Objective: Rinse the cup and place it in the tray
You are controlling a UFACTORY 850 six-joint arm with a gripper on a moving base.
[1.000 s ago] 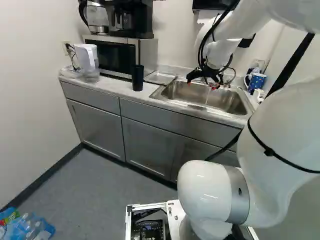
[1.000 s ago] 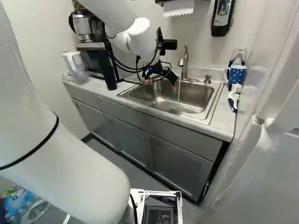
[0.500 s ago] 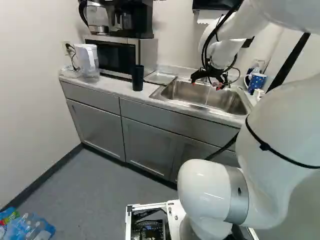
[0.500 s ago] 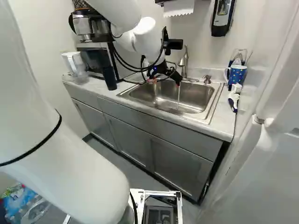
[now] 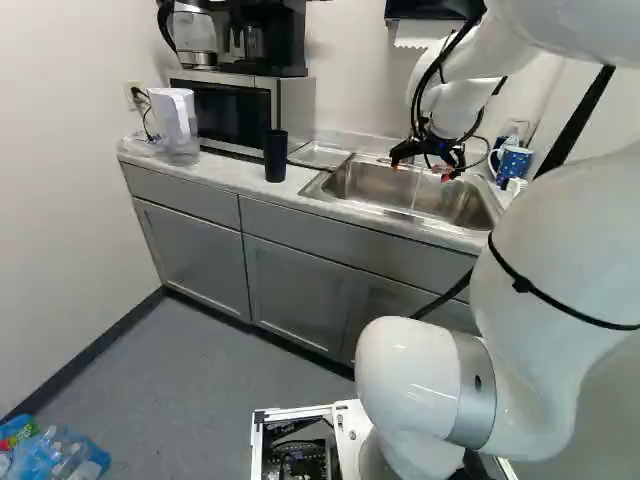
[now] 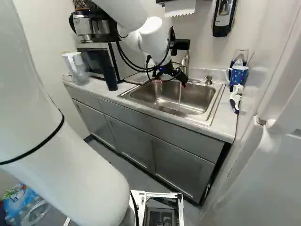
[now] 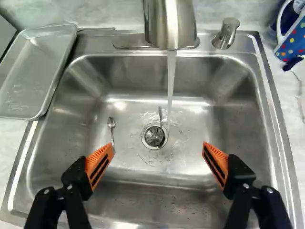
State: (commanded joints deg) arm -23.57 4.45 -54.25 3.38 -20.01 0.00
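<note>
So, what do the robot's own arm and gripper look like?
The arm is glossy white with rounded segments, a grey metallic collar at a lower joint and a thin black band around one segment. Black cables loop along its far end. The gripper is black, with two fingers carrying wedge-shaped, ribbed orange pads.

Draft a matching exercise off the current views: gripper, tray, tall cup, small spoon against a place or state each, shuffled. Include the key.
Column 1
1. Gripper
2. Tray
3. Tall cup
4. Small spoon

Column 2
A. Lying inside the sink
B. Standing upright in front of the microwave
C. Open, with nothing between its fingers
D. Lying flat, alongside the sink basin

Pairs: 1-C, 2-D, 3-B, 4-A
</note>
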